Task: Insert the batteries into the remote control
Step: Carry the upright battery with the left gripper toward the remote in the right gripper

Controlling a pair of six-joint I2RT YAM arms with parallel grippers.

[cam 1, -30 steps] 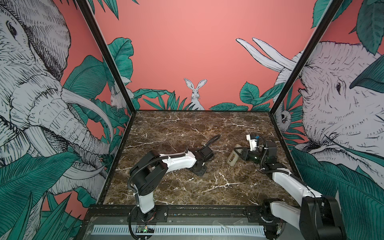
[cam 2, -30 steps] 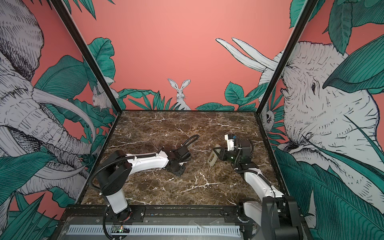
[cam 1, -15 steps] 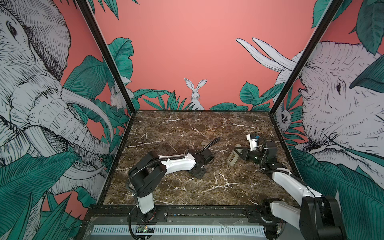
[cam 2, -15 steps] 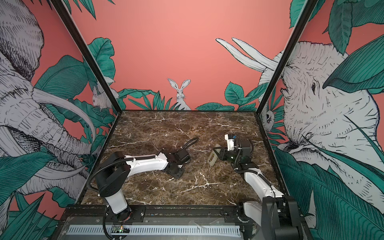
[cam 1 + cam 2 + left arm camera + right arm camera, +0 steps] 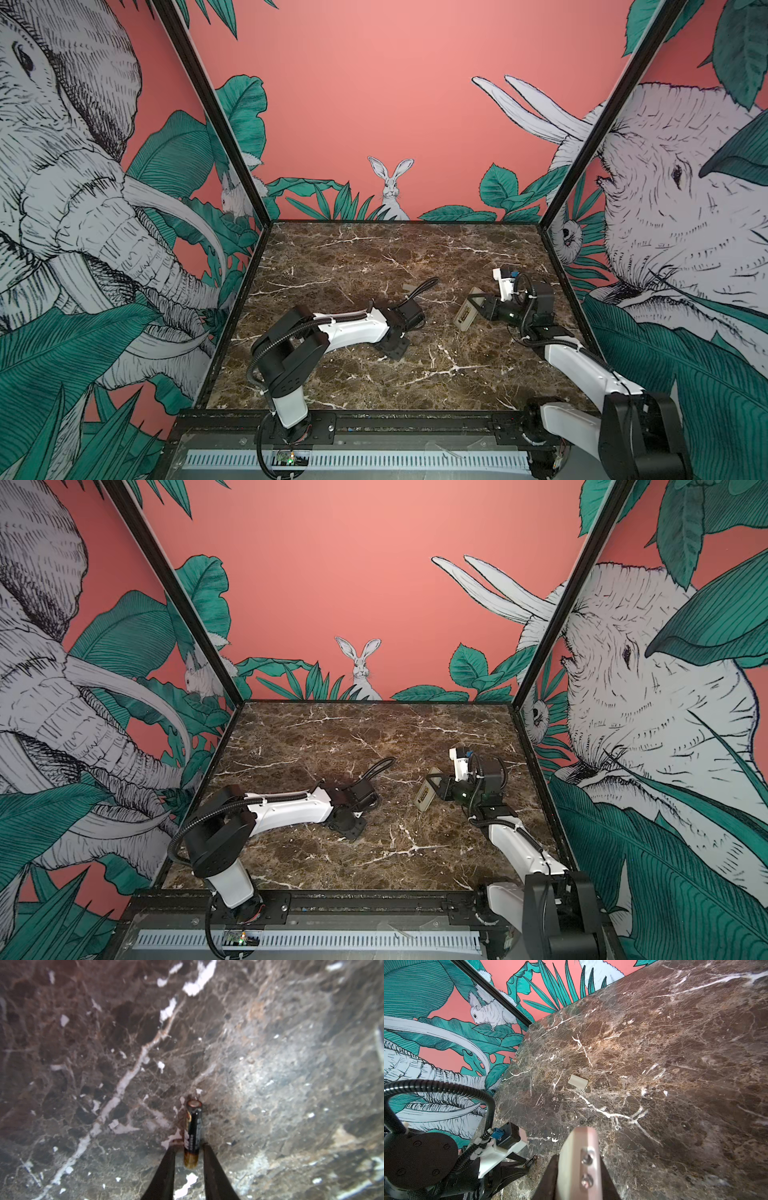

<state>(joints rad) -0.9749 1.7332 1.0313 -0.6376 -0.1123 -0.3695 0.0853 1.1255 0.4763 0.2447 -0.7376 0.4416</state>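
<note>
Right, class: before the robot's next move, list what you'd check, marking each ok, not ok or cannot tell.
1. The black battery lies inside the left tool: ok.
2. The left tool clamped on it: not ok, a gap shows on one side.
3. The right tool grips the remote control: ok.
4. The cover plate is off, lying on the table: ok.
5. Whereabouts of the second battery: cannot tell.
</note>
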